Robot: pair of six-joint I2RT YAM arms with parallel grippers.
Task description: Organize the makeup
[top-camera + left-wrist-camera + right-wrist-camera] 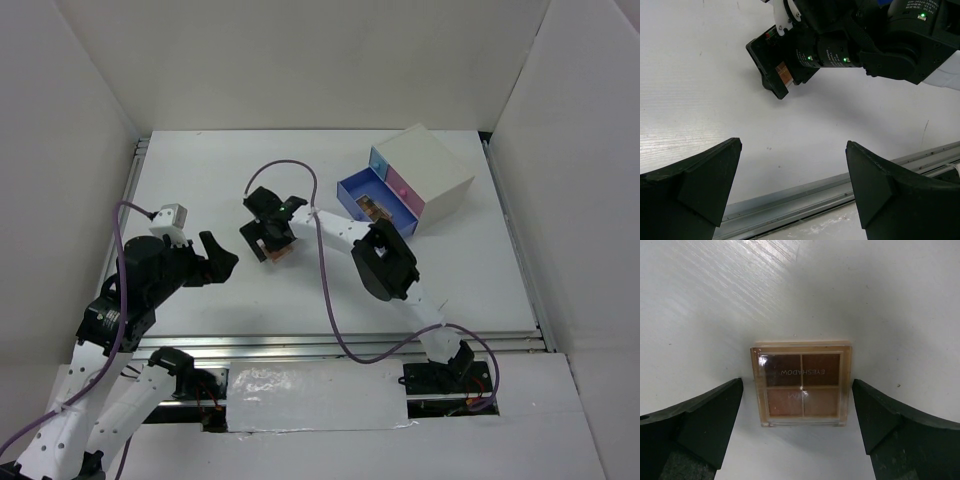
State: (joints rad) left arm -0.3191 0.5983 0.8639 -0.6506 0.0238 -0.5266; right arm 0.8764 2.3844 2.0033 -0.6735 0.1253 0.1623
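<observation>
A brown four-pan eyeshadow palette (pixel 801 385) lies flat on the white table. My right gripper (pixel 797 390) is open, with one finger on each side of the palette and a gap on both sides. From above, the right gripper (pixel 268 232) is near the table's middle, and a bit of the palette (pixel 276 254) shows under it. The palette also shows in the left wrist view (pixel 784 74). My left gripper (pixel 221 254) is open and empty at the front left, above bare table (pixel 792 150). The other makeup is in the open blue drawer.
A white box (pixel 432 178) stands at the back right. Its blue drawer (pixel 352 190) is pulled open with small items inside, and the pink drawer (pixel 400 186) is shut. A metal rail (pixel 340 345) runs along the front edge. White walls enclose three sides.
</observation>
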